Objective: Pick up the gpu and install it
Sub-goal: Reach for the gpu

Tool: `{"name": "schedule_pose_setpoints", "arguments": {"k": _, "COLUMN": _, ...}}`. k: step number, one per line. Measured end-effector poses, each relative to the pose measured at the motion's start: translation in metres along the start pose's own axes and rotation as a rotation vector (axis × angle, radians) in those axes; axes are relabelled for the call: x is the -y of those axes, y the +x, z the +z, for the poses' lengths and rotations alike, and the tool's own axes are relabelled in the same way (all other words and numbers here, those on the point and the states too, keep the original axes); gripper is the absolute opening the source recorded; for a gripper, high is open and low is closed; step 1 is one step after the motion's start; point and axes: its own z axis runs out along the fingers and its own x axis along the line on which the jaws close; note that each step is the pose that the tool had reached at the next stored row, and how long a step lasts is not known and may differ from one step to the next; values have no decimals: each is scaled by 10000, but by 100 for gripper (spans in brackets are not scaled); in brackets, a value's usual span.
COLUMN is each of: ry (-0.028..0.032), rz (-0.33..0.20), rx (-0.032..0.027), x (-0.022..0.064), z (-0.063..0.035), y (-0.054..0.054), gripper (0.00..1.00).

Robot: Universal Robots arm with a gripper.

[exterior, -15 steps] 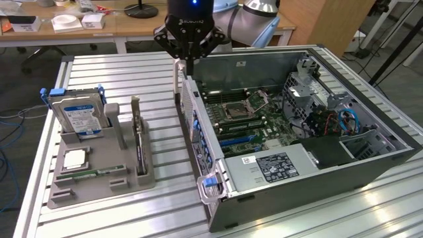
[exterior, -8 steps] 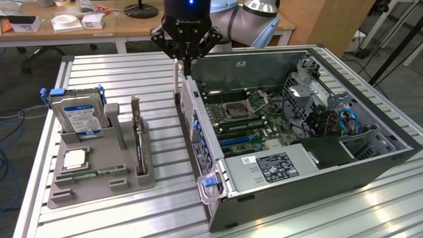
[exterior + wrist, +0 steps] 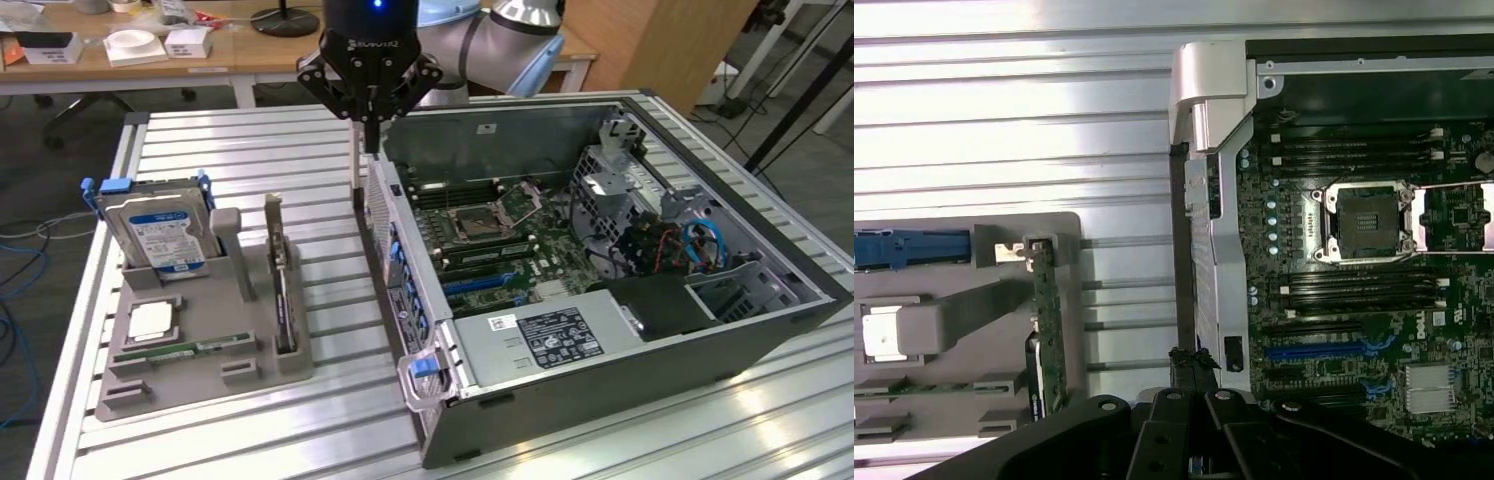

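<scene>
Exterior view caught the arm's gripper [image 3: 360, 120] hanging over the slatted metal table [image 3: 227, 150], above the gap between a grey tray [image 3: 300, 365] and an open computer case [image 3: 694, 350]. Its fingers were drawn narrow together, holding nothing. The gpu [image 3: 282, 295] stood on edge in the tray's slot nearest the case, apart from the gripper, with a hard drive [image 3: 158, 235] upright farther toward that view's left. Wrist view showed the gripper [image 3: 1194, 362] just beside the case wall, the gpu [image 3: 1046, 330] in the tray and the bare motherboard [image 3: 1354, 300]. Wooden desks [image 3: 200, 60] carrying white boxes [image 3: 134, 45] lined the room behind.
</scene>
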Motion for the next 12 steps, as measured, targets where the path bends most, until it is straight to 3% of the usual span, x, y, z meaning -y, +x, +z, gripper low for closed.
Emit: {"name": "schedule_pose_setpoints", "arguments": {"k": 12, "ry": 0, "rz": 1, "rx": 0, "x": 8, "z": -3, "y": 105, "gripper": 11}}
